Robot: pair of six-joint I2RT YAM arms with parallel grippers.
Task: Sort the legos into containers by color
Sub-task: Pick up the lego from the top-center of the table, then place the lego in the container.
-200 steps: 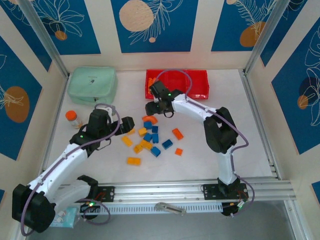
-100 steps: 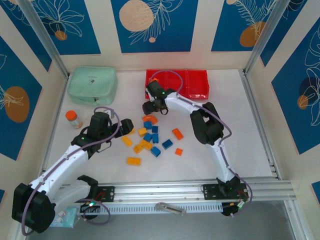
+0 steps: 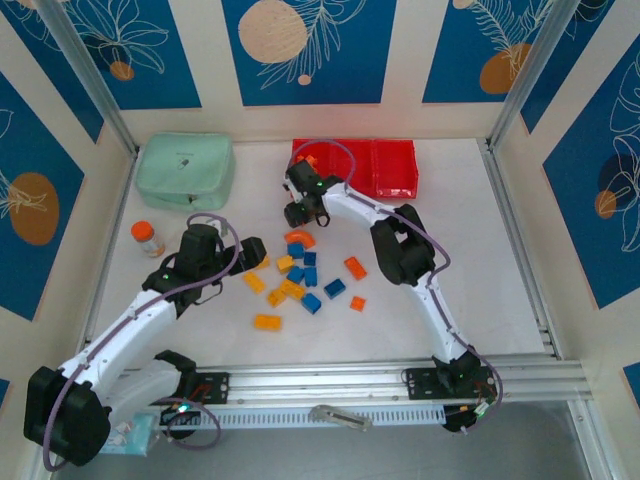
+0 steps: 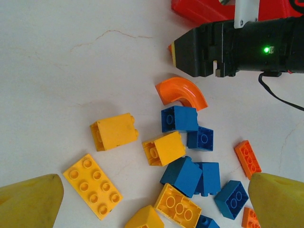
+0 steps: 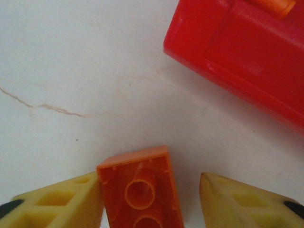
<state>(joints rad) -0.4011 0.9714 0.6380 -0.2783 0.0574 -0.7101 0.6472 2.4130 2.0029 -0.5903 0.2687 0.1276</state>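
Right wrist view: orange lego brick (image 5: 140,190) at bottom centre, just short of the red bin (image 5: 247,52) at upper right, touches one finger (image 5: 61,202) of the right gripper (image 5: 149,183), with a gap to the other, so I cannot tell if it is pinched; light, rigid, slick, so take it by the flat side walls.

Top external: high at the near side, looking down on the whole desk (image 3: 500,260). Left wrist: near, facing down on the lego pile (image 4: 179,118). Right wrist: nearer, at the red tray (image 5: 247,42) corner; the left wrist view shares it.
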